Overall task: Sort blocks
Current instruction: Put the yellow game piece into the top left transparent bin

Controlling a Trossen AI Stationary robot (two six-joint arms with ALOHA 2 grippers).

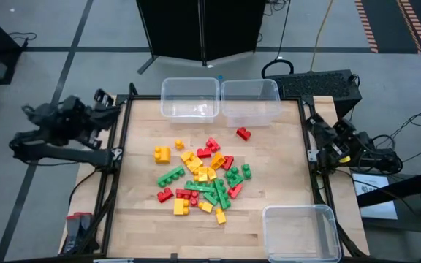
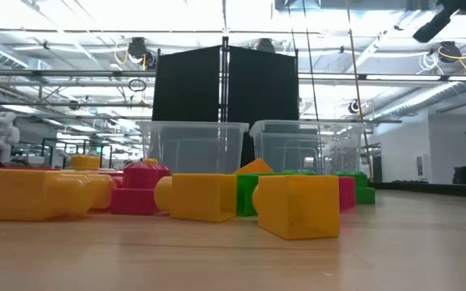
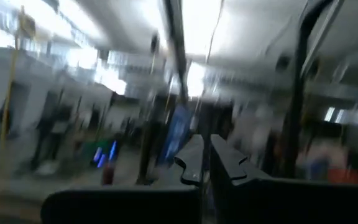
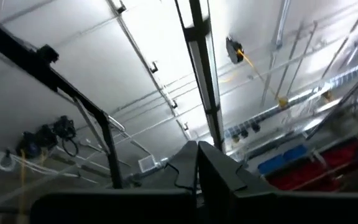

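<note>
blocks (image 1: pixel 199 179) lay heaped at table (image 1: pixel 145 219) centre, red, yellow and green mixed; one red block (image 1: pixel 243 134) sat apart at 1 o'clock of heap, near bins. two clear bins (image 1: pixel 190 98) stood touching at 12 o'clock edge, third bin (image 1: pixel 300 232) at 5 o'clock corner. left gripper (image 3: pixel 204 163) folded off table at 9 o'clock, fingers pressed together, holding nothing. right gripper (image 4: pixel 197 163) folded off table at 3 o'clock, fingers likewise together, holding nothing.

Wooden table (image 1: pixel 145 212): blocks (image 1: pixel 199 179), bins (image 1: pixel 188 98)

Blocks (image 1: pixel 199 175) crowd table (image 1: pixel 145 226) centre; bare wood all round. Three clear bins (image 1: pixel 189 97) (two far edge, one near-right corner) block those spots.
</note>
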